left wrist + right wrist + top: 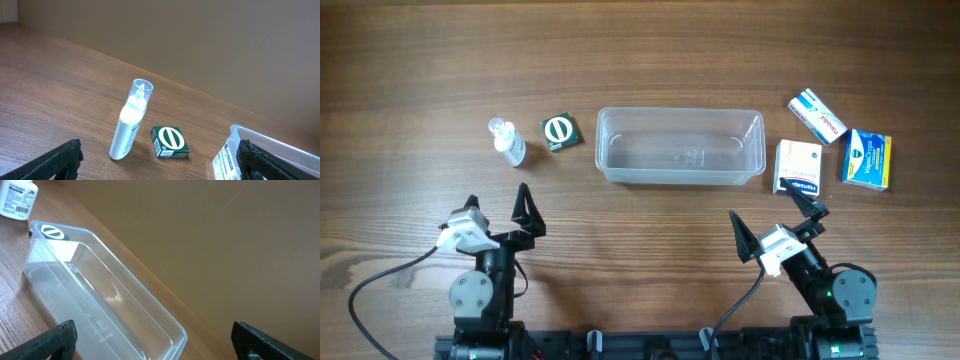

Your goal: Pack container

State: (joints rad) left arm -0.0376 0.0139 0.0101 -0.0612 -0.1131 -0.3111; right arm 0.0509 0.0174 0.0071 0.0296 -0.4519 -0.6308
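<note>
The clear tub (680, 150) sits in the middle of the tabletop (420, 60), and it is empty. The left fingers (527, 212) are spread wide apart and hold nothing. The right fingers (741, 238) are spread wide too, with nothing in them. A small white bottle (507, 141) and a little green box (560, 132) are left of the tub. Three medicine boxes (798, 166) are on its right.

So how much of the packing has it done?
Nothing looks done: the container is empty. Nothing is in hand: the left gripper and right gripper are open, holding nothing. Everything is left: the white bottle and green box beside one end, the blue-and-white box, white box and blue-yellow box beside the other, all outside it.
</note>
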